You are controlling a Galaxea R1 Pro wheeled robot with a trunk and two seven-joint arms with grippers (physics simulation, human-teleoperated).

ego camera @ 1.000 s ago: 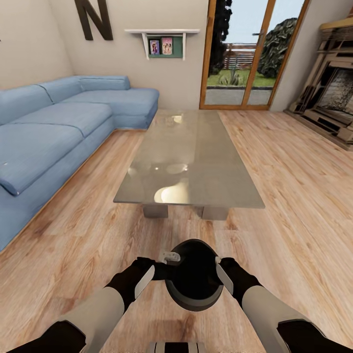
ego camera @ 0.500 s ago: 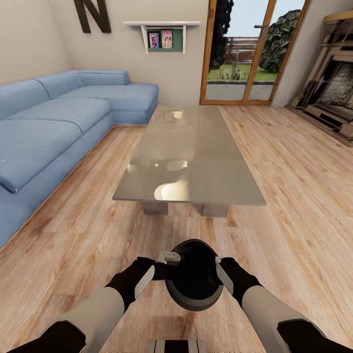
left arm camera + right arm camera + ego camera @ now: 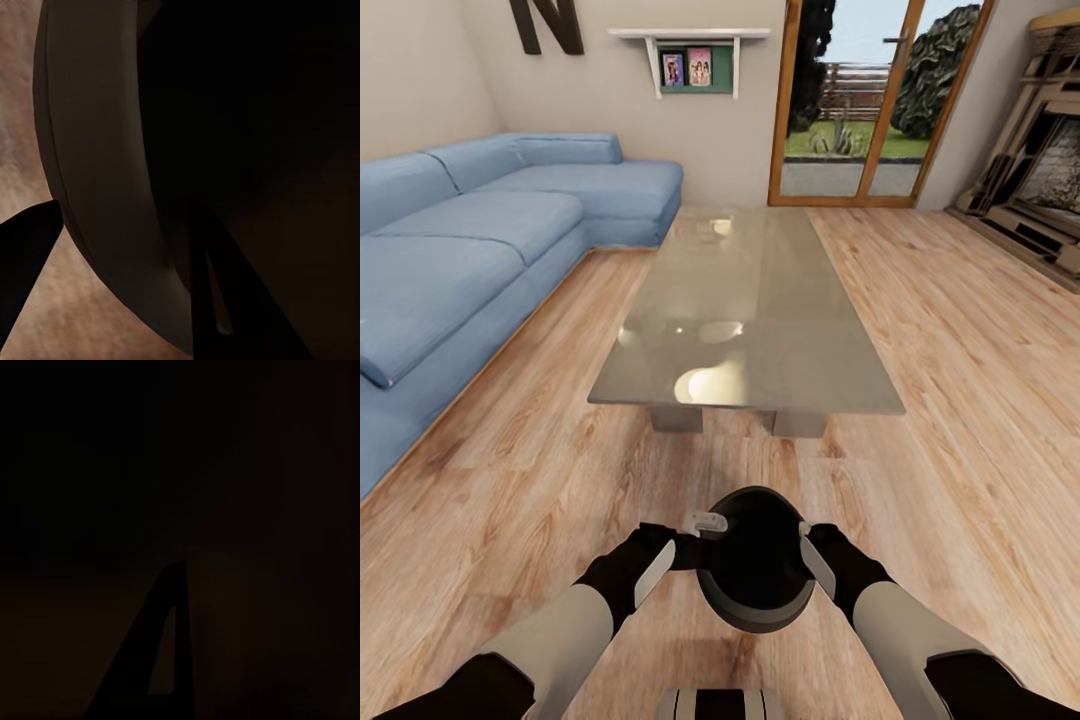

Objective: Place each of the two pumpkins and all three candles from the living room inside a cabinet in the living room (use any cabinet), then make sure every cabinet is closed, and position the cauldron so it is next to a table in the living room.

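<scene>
The black cauldron (image 3: 755, 560), mouth up, hangs between my two arms low over the wood floor, a short way in front of the near end of the grey glass-topped table (image 3: 760, 300). My left gripper (image 3: 703, 532) is shut on the cauldron's left rim. In the left wrist view the grey rim (image 3: 97, 187) runs between one dark finger outside (image 3: 26, 240) and one inside the pot. My right gripper (image 3: 810, 545) grips the right rim. The right wrist view is nearly black, with one finger (image 3: 161, 660) inside the pot.
A blue corner sofa (image 3: 480, 250) runs along the left. The stone fireplace (image 3: 1050, 190) stands at the far right. A wood-framed glass door (image 3: 860, 110) and a white wall shelf (image 3: 690, 60) are on the back wall. Open floor lies on both sides of the table.
The whole view has shifted: the table's near edge comes slightly closer and the back wall slides up. Both grippers keep the same hold on the cauldron.
</scene>
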